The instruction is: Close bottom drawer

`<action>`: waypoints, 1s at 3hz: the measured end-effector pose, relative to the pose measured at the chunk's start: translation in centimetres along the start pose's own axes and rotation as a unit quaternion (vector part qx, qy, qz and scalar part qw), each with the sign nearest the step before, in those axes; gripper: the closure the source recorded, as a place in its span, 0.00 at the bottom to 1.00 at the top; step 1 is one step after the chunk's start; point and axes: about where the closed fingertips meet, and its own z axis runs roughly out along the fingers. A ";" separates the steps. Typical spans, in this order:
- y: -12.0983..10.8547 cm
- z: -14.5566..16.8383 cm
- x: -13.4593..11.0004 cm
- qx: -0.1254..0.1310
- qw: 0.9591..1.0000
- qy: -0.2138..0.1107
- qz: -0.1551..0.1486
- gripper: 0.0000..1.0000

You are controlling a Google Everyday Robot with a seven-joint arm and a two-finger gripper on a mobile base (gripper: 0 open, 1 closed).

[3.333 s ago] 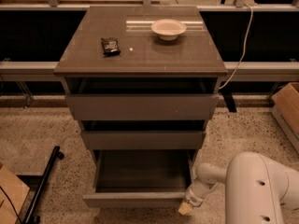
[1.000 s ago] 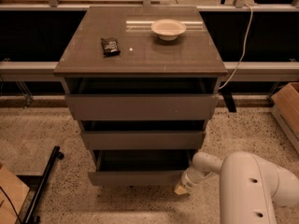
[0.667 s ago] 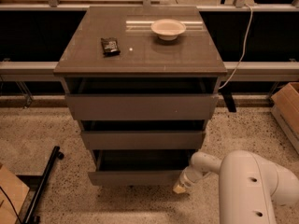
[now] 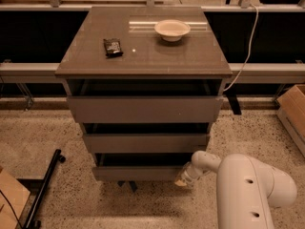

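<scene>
Bottom drawer: the bottom drawer (image 4: 138,173) sits lowest in the cabinet (image 4: 81,61), under the middle drawer (image 4: 145,142) and the top drawer (image 4: 143,109). Its front stands slightly proud of the cabinet, with a dark gap showing above it, so it looks nearly but not fully shut.
Long axis: the drawer front runs left to right across the view; its travel is straight back, away from the camera.
Gripper: the gripper (image 4: 183,179) is low near the floor, at the right end of the drawer front, touching it or just beside it.
Gripper state: cannot tell whether it is spread or closed; it holds nothing that can be seen.
Key relation: the drawer front lies to the left of the gripper and a little behind it, so contact is off-centre, at the right corner.
Arm: the white arm (image 4: 252,190) reaches in from the lower right.
Judgement: the push that is left is probably short and straight inward; pressing at one end could skew the drawer.
Cabinet top: a bowl (image 4: 172,30) and a dark packet (image 4: 113,47), well apart from the work.
</scene>
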 end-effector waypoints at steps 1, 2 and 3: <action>0.0 0.0 0.0 0.000 1.000 0.000 0.000 0.73; 0.2 0.2 0.0 -0.002 1.000 0.000 0.000 0.50; 0.4 0.5 0.0 -0.004 1.000 0.001 0.000 0.27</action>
